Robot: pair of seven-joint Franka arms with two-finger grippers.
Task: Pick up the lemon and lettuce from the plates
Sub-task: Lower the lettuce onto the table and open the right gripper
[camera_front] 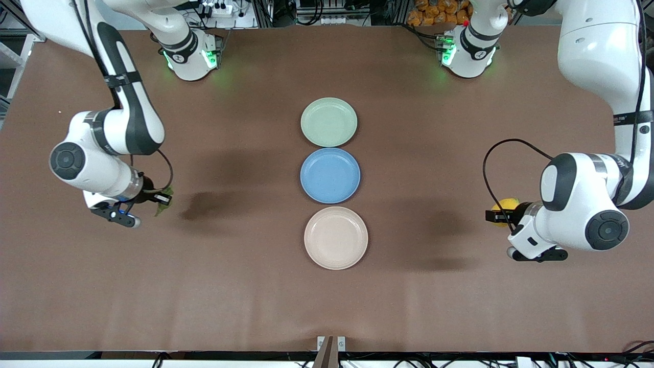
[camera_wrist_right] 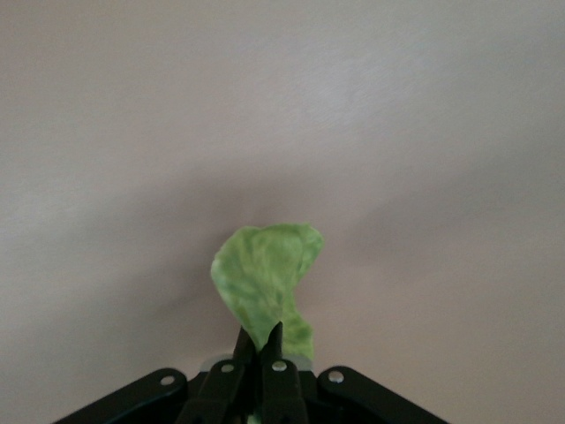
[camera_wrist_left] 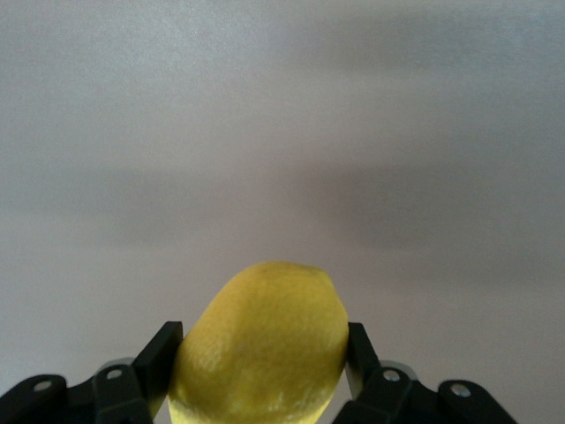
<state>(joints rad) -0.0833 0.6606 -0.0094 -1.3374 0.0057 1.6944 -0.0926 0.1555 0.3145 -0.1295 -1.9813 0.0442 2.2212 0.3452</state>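
Front view: the mint plate (camera_front: 328, 121), the blue plate (camera_front: 330, 175) and the beige plate (camera_front: 335, 237) lie bare in a row at mid-desk (camera_front: 327, 306), so both picks appear complete. The left hand (camera_wrist_left: 260, 371) clamps the lemon (camera_wrist_left: 260, 349) across its girth over the desk's left-arm end. The right hand (camera_wrist_right: 259, 358) pinches the lettuce (camera_wrist_right: 265, 287) by one edge, probably its stem end, over the right-arm end, well apart from the plates.

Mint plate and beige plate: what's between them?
The blue plate, bare, lies between the mint plate and the beige plate; front view shows it.
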